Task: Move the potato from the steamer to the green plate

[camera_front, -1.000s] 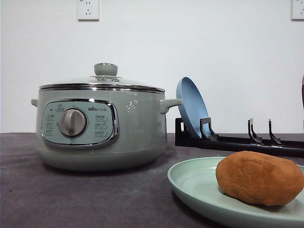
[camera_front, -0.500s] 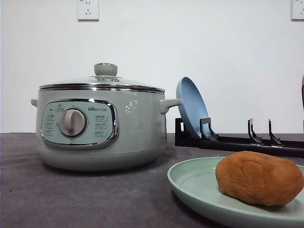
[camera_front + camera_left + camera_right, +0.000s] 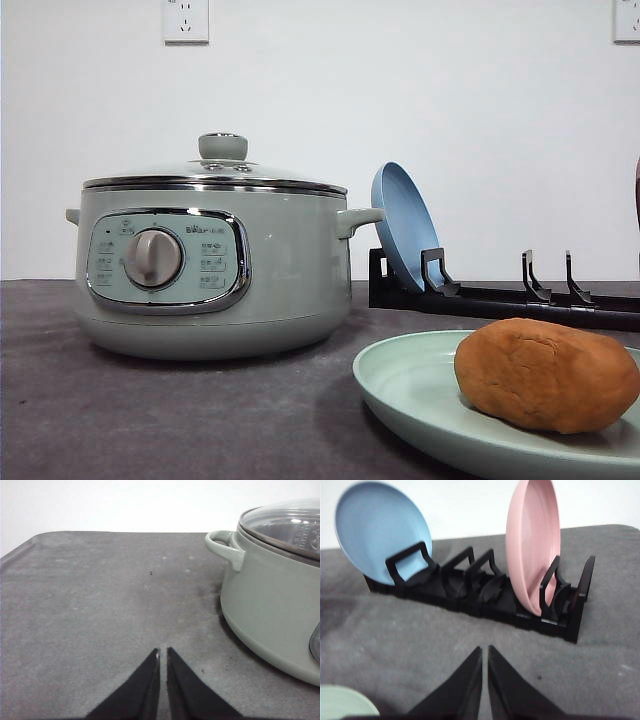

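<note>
The table (image 3: pixel 150 420) was covered in a dark grey, felt-like cloth with a few pale marks. Behind it stood a plain white wall with a power socket (image 3: pixel 185 19) high up.

The potato (image 3: pixel 545 374) lay on the green plate (image 3: pixel 410 385) at the front right of the table. The plate ran off the edge of the front view. The steamer (image 3: pixel 210 265) sat to the left with its glass lid (image 3: pixel 215 172) on, well apart from the plate. What was inside the steamer was hard to see through the lid.

Behind the plate stood a black dish rack (image 3: pixel 485 592). A blue plate (image 3: pixel 377 527) leaned in one end of it and a pink plate (image 3: pixel 532 540) stood on edge near the other end.

The left gripper (image 3: pixel 162 652) hung over bare cloth beside the steamer, its two black tips almost touching, with nothing between them. The right gripper (image 3: pixel 485 649) pointed at the rack, closed the same way and empty too.
</note>
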{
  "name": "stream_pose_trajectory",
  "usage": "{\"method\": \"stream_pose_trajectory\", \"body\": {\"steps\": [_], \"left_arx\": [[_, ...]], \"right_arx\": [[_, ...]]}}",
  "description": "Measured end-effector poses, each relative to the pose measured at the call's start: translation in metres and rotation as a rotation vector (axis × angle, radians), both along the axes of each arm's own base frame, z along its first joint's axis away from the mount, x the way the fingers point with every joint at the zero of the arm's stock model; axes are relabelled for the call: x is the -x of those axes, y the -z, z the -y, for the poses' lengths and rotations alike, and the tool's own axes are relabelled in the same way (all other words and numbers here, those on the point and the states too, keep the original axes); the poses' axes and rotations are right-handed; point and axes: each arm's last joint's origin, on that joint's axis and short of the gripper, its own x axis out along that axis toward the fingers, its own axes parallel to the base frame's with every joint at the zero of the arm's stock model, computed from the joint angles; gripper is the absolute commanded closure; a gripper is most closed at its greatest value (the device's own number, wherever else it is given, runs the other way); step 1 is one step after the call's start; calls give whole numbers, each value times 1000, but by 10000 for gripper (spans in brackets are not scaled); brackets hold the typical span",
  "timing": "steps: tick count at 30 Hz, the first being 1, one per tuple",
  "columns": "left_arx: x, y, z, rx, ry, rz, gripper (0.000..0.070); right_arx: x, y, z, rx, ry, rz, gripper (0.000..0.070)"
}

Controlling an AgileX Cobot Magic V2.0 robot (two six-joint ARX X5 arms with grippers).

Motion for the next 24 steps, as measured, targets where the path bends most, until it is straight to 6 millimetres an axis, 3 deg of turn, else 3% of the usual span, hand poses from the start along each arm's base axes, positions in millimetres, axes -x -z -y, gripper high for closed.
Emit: {"method": "stream_pose_trajectory", "body": {"steps": [5,24], "left_arx": [[0,0,0,0,0,0,683],[0,0,0,0,0,0,683]], "right_arx": [[-3,12,0,18,-4,-25,692],[-5,14,0,43,-8,11,692]]}}
